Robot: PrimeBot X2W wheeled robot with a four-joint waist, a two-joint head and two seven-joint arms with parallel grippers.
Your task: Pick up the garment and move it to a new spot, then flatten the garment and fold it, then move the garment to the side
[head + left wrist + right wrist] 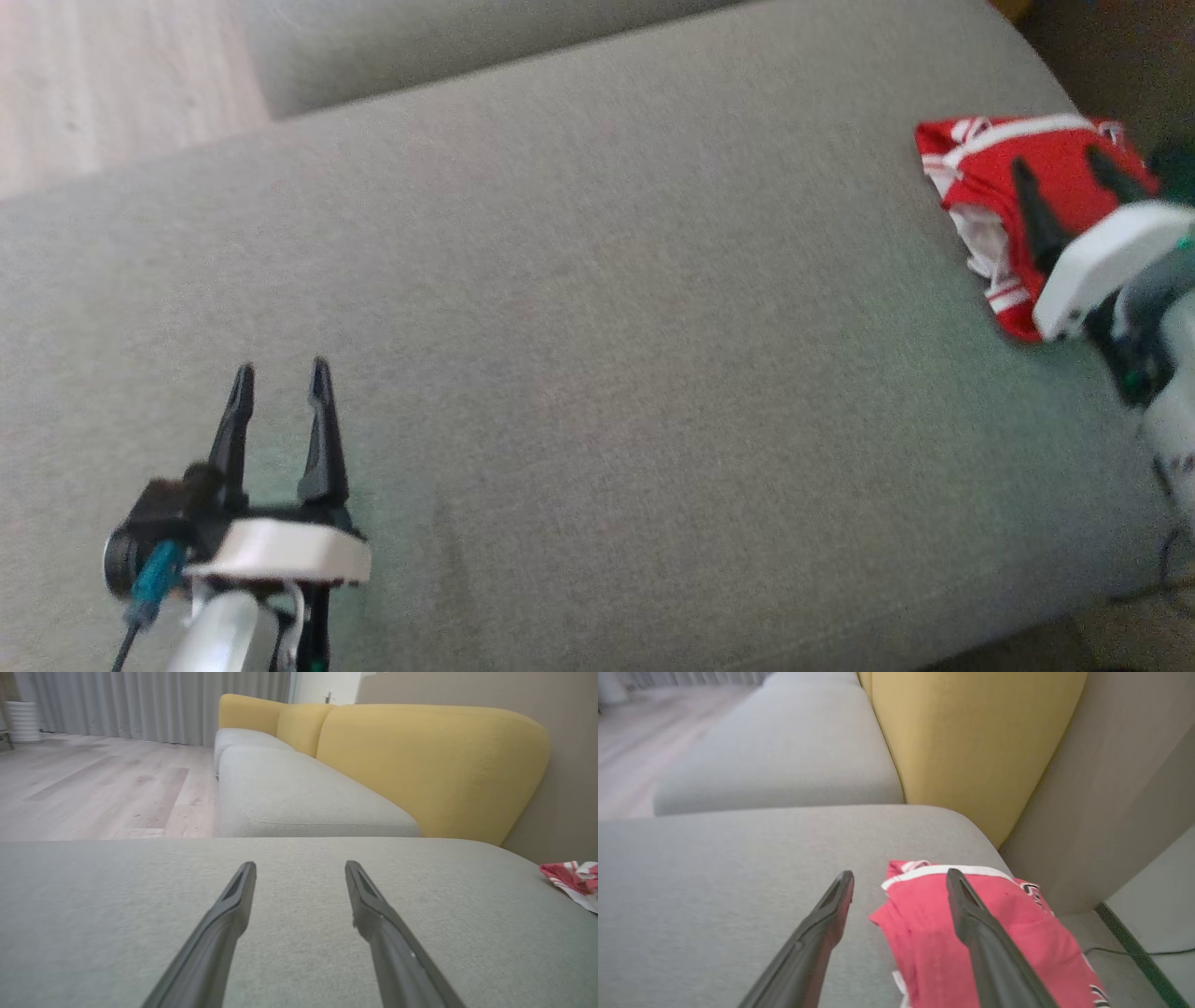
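Grey cushion (pixel 560 280): folded red, white-trimmed garment (pixel 976 161)

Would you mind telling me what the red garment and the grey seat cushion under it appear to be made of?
Red garment: seemingly a thin, smooth jersey knit, perhaps synthetic; it lies in soft folds, matte, with white trim. Grey seat cushion: woven upholstery fabric, matte, with a fine weave; its rounded edges suggest padding.

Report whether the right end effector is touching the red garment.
Cannot tell. In the right wrist view the right end effector hangs open over the red garment; no contact or gap shows plainly.
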